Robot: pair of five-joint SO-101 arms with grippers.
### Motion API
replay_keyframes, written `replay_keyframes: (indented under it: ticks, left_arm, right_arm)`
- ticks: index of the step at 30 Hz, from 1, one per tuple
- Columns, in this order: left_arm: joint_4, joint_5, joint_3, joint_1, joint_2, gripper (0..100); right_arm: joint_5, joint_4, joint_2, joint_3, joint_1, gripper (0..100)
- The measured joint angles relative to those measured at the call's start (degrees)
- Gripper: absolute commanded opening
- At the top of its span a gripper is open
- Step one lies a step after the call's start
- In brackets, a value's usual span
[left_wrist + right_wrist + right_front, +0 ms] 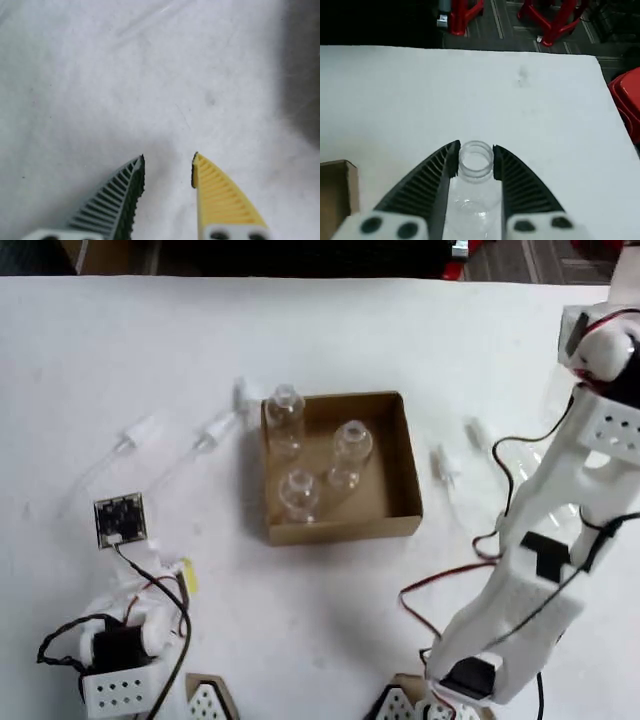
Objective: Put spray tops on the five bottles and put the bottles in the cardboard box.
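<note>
The cardboard box (405, 455) sits mid-table with three clear bottles (285, 418) (350, 452) (298, 495) standing in it, none with a top. My right gripper (475, 159) is shut on the neck of another clear, topless bottle (476, 200), out past the box corner (337, 187) and facing the table's far edge. The right arm (560, 540) rises along the right side. My left gripper (168, 159) is open over bare white table with nothing between its fingers; its arm (120, 650) is at the front left. Spray tops lie loose on both sides of the box.
Spray tops with long tubes lie left of the box (140, 430) (213, 430) (243, 392), and two more to its right (445, 462) (475, 430). A faint clear shape (520, 452) beside the right arm may be another bottle. Loose wires (440, 585) trail near the front.
</note>
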Motion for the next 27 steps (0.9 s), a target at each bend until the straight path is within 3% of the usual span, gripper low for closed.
replay_keyframes:
  ticks: [11, 21, 27]
  left_arm:
    - [0.0, 0.0, 0.0, 0.0, 0.0, 15]
    - [0.0, 0.0, 0.0, 0.0, 0.0, 15]
    - [0.0, 0.0, 0.0, 0.0, 0.0, 15]
  right_arm:
    - [-4.1, -4.0, -27.3, 36.3, -10.8, 1.5]
    - [-17.9, -25.8, -39.0, 66.5, -14.9, 1.5]
    - [-18.8, -40.7, -43.4, 79.5, -17.8, 1.5]
